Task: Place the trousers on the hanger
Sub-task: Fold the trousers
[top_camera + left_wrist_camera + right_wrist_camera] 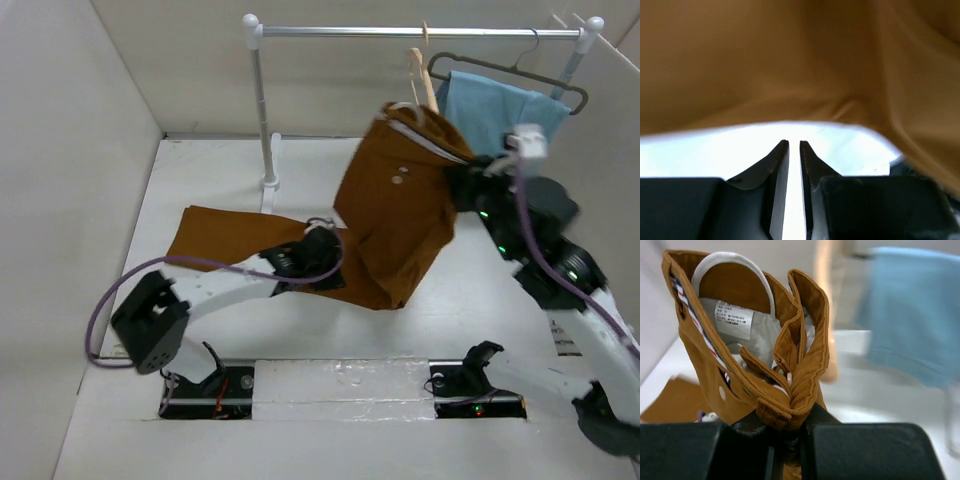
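Observation:
The rust-brown trousers (395, 215) hang by the waistband from my right gripper (462, 185), which is shut on the bunched waistband (805, 355) with its striped lining and white label showing. The waist is raised up against the beige wooden hanger (425, 75) that hangs on the rail; the hanger is a blurred beige strip in the right wrist view (824, 290). The trouser legs trail down onto the table to the left (225, 235). My left gripper (318, 250) is moving fast, low by the legs. Its jaws (794, 145) stand nearly together with nothing between them, with brown cloth (790, 60) just ahead.
A light blue cloth (500, 110) hangs on a dark grey thin hanger at the right of the white rail (400, 32). The rail's left post (265, 120) stands behind the trouser legs. Side walls close in the table left and right.

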Controlling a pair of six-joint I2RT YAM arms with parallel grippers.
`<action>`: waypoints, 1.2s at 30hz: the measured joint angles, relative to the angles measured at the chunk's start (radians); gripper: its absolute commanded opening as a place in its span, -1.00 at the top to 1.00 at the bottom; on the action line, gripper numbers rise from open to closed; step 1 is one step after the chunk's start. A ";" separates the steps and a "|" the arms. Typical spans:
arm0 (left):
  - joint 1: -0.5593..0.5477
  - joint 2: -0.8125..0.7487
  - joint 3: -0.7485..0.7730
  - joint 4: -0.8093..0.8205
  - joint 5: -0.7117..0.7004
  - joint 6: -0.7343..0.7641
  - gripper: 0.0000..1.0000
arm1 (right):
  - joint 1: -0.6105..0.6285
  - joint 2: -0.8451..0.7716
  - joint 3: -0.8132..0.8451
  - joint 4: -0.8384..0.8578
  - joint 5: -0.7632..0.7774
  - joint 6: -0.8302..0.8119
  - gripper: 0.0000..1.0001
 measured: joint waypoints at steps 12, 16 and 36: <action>0.075 0.253 0.187 -0.003 -0.234 0.043 0.79 | -0.245 -0.520 -0.274 -0.444 0.320 0.117 1.00; 0.257 0.241 0.080 -0.004 -0.238 0.042 0.82 | -0.250 -0.441 -0.365 -0.521 0.494 0.177 1.00; 0.912 -0.301 -0.120 -0.063 -0.055 0.137 0.64 | -0.338 -0.222 -0.535 -0.394 0.125 0.124 1.00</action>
